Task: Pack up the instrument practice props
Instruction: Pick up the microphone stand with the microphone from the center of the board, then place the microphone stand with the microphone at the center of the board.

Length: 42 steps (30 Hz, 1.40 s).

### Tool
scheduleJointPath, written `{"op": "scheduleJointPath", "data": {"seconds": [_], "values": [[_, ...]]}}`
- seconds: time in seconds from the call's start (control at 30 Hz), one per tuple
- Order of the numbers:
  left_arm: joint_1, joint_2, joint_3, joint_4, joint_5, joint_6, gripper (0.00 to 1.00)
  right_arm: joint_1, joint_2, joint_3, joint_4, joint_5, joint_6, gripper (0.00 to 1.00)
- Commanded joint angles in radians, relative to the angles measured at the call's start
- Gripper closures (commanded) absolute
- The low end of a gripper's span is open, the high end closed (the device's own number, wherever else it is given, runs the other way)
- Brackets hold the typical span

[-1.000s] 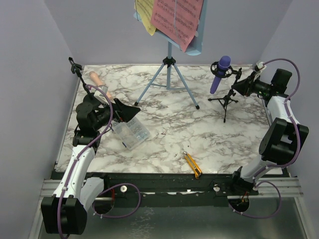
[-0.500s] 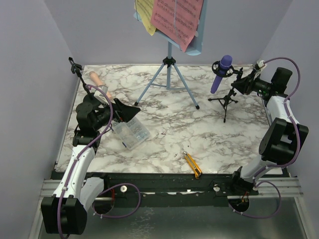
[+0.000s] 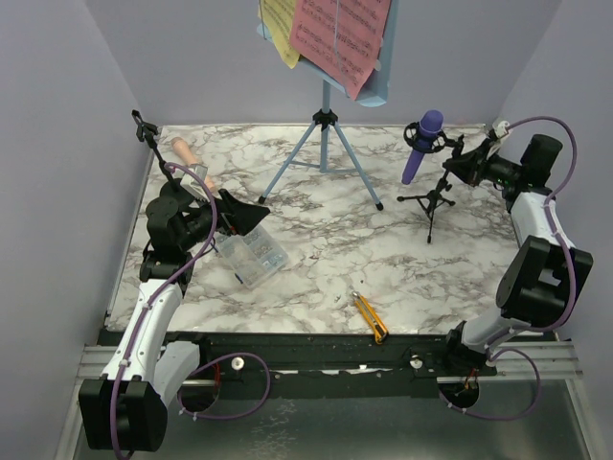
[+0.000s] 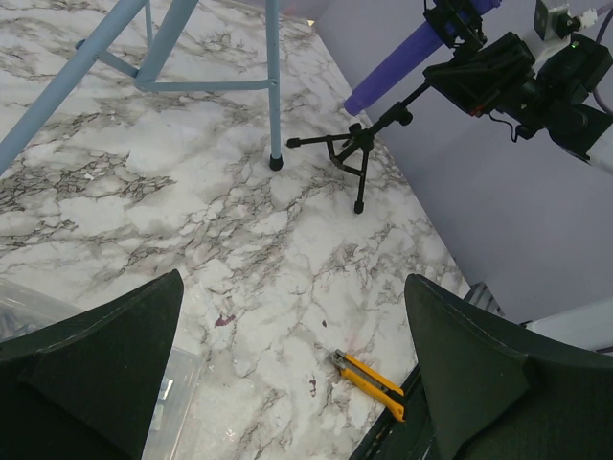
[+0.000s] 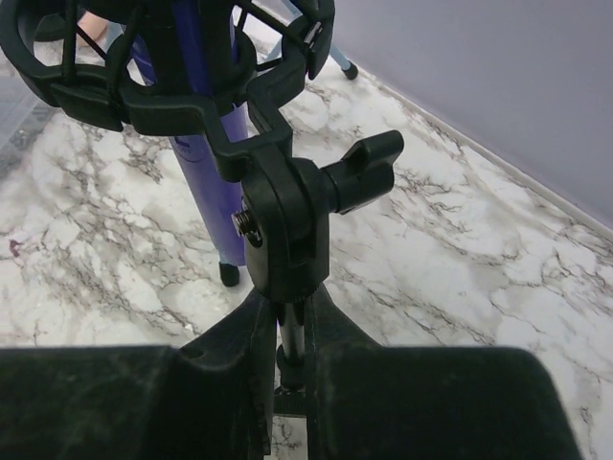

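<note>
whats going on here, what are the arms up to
The right end effector is clamped on the thin post of the black mic mount that holds the purple microphone, at the far right of the table. The left end effector hangs open near the clear plastic box, holding nothing. The music rack stands at the back with pink pages and yellow pages on it.

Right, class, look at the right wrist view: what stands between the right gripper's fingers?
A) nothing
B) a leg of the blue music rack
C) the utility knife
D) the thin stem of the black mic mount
D: the stem of the black mic mount runs down between the fingers of the right gripper, below the purple microphone.
</note>
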Motion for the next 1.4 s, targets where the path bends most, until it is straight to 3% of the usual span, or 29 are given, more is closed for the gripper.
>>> {"op": "scheduleJointPath", "data": {"seconds": [0.0,0.43,0.7,1.07,1.37], "values": [[-0.004,-0.013,-0.013,0.016,0.008,0.009,0.01,0.006,-0.099,-0.041,0.091,-0.088,0.031,1.00],[-0.005,-0.008,-0.012,0.017,0.010,0.007,0.01,0.011,-0.283,-0.128,0.073,-0.245,0.207,1.00],[-0.004,-0.006,-0.013,0.018,0.016,0.008,0.01,0.098,-0.383,-0.202,-0.084,-0.281,0.059,1.00],[-0.004,0.001,-0.015,0.039,0.050,0.009,0.01,0.188,-0.433,-0.337,0.019,-0.320,0.070,1.00],[-0.019,0.020,-0.021,0.110,0.128,-0.023,0.01,0.233,-0.466,-0.366,-0.080,-0.334,-0.045,1.00]]}}
